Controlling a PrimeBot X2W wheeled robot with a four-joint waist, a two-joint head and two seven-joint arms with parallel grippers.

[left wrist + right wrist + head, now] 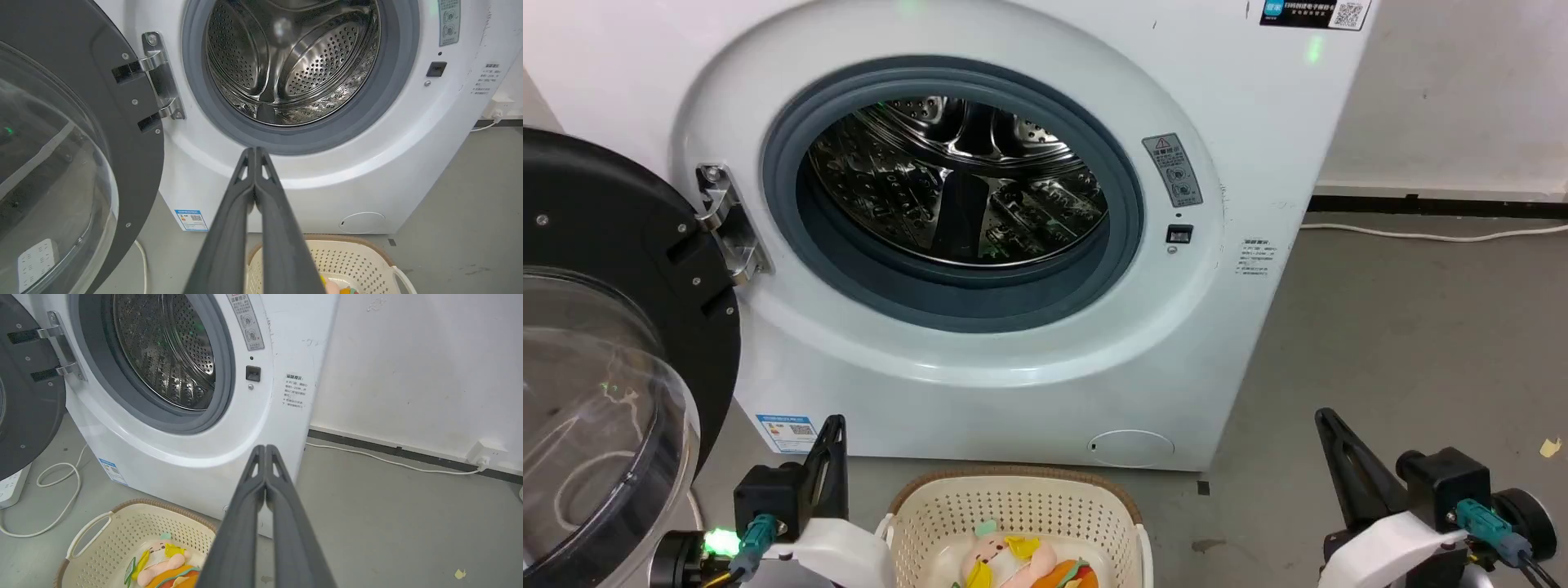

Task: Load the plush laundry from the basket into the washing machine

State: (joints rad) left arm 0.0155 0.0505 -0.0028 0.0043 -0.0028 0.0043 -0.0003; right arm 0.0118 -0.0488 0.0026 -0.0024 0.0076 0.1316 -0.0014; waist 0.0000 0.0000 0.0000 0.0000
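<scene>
Head view: the washing machine (1045, 392) has its door (613, 237) swung wide to the left, so the steel drum (956, 180) mouth stands unobstructed. On the floor just before it sits the basket (1013, 475), its near half cut off by the picture's edge. Inside, the animal doll (992, 551) and the orange bun plush (1066, 578) lie touching. The left gripper (254, 152) and right gripper (265, 448) flank the basket, each clenched on nothing.

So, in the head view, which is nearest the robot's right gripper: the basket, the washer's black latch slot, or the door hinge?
1. The basket, on the floor just to the left of the right gripper.
2. The latch slot, on the washing machine, right of its opening.
3. The door hinge, across the opening on its left side.
</scene>
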